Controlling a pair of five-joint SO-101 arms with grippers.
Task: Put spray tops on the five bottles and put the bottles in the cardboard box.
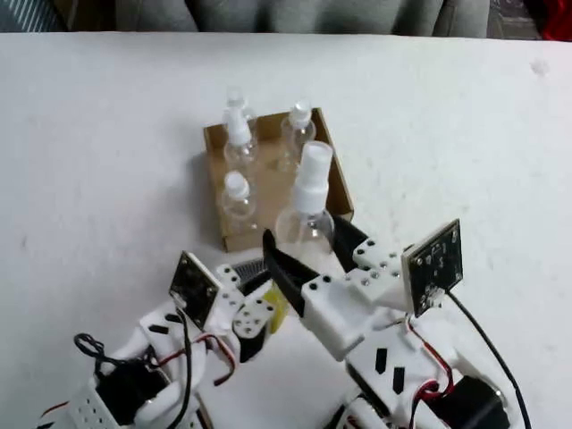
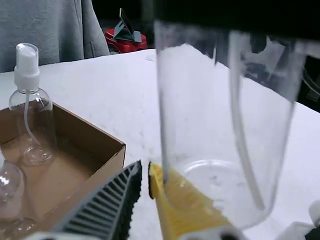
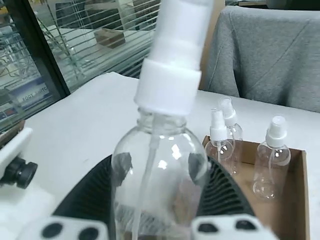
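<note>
Bottle (image 1: 304,223) in question is a round clear plastic one with a white spray top (image 1: 313,174) on it, and it's standing upright in the right gripper (image 1: 304,234). The two curved black fingers (image 3: 90,200) are clamped on its belly from both sides. The neck and cap stick up well past the fingertips, and a thin dip tube (image 3: 147,170) runs down the inside.

Just beyond those fingertips is the cardboard box (image 1: 340,192): brown, square, open on top. The held bottle sits right by its near corner, outside the wall as far as I can tell.

The left gripper (image 1: 266,286) is beside the right one, low by the bottle's base. It has a ribbed grey finger (image 2: 107,200) and a smooth yellow finger (image 2: 185,205). The tips are practically together with only a sliver between them and nothing held. The yellow one looks to lie against the bottle's rounded bottom.

Past both sets of fingers, four other bottles (image 1: 236,201) of the same clear plastic stand upright with white tops. Three are inside the box. The farthest one could be inside or just behind the back wall, I can't tell which. The white table (image 1: 107,134) under it all has a slightly grainy surface.
</note>
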